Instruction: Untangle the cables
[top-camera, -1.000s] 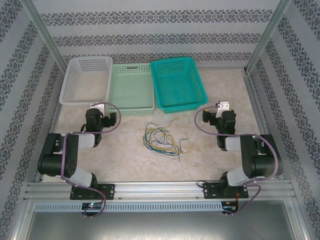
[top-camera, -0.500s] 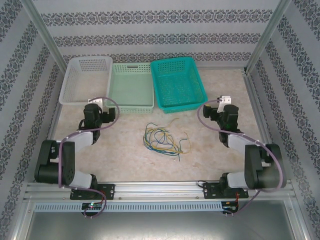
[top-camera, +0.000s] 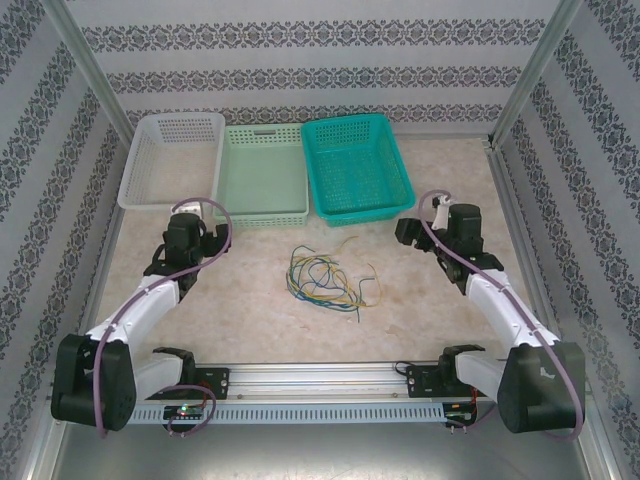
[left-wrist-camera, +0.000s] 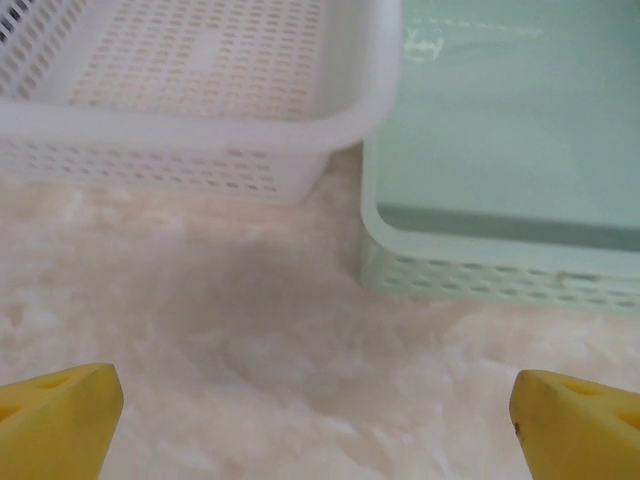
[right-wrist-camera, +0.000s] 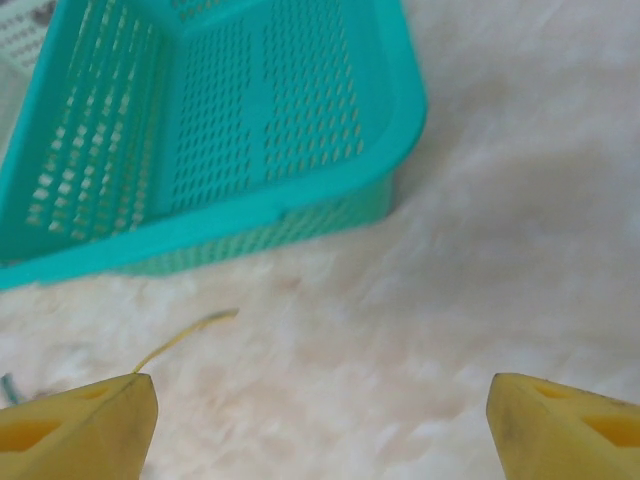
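yellow, green and blue cables (top-camera: 322, 280) lie in a loose tangle at the centre of the top view, below the teal basket (top-camera: 355, 165). my left gripper (left-wrist-camera: 320, 425) and my right gripper (right-wrist-camera: 320, 420) both gape wide, holding nothing, with their yellow fingertips in the bottom corners of the wrist views.

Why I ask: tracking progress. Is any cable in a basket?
No, the cables lie tangled on the table, in front of the three baskets.
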